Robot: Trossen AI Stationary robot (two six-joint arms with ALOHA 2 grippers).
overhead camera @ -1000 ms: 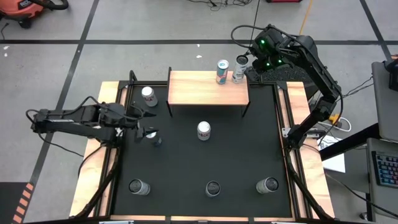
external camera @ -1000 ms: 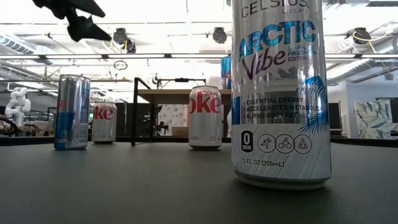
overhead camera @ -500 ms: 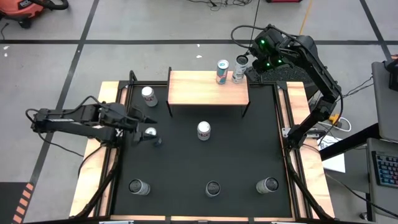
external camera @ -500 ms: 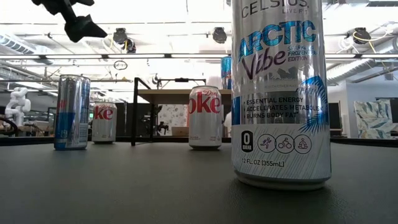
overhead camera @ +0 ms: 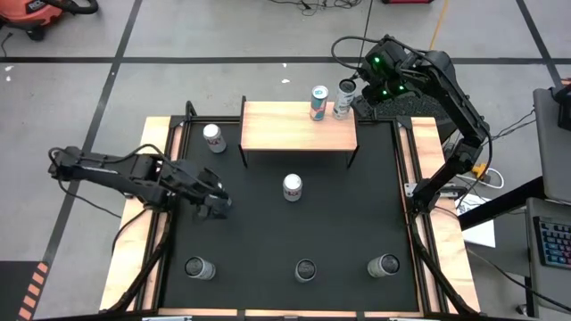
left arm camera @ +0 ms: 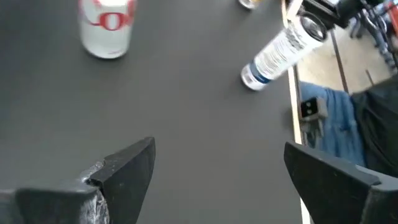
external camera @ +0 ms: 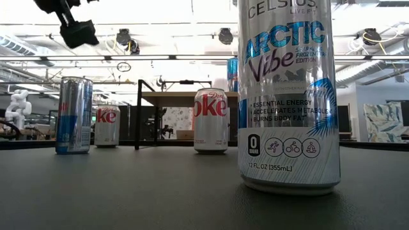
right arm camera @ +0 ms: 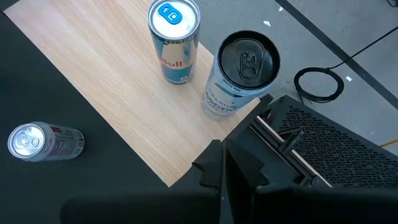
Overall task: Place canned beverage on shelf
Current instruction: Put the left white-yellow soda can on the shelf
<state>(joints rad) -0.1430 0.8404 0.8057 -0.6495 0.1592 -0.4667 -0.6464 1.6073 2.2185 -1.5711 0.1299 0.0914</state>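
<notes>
The shelf [overhead camera: 299, 127] is a low light-wood table with black legs at the table's far side. On its far right corner stand a blue can [right arm camera: 173, 42] and a white can with a black top [right arm camera: 239, 76]. My right gripper [right arm camera: 224, 169] hangs shut just beside the white can, apart from it. My left gripper [overhead camera: 214, 203] hovers open over the mat's left part with nothing between its fingers [left arm camera: 127, 171]. A silver Diet Coke can [overhead camera: 292, 186] stands on the mat to its right, in front of the shelf.
Another Diet Coke can [overhead camera: 212, 136] stands left of the shelf. Three cans [overhead camera: 199, 267] [overhead camera: 305, 269] [overhead camera: 384, 265] stand in a row by the near edge; the middle one fills the low view [external camera: 287, 96]. Wooden rails [overhead camera: 143, 223] border the black mat.
My left gripper has swung toward the table's near edge and a little toward the centre, turning and tipping further down as it went. It has stayed open and holds nothing. No can has moved.
</notes>
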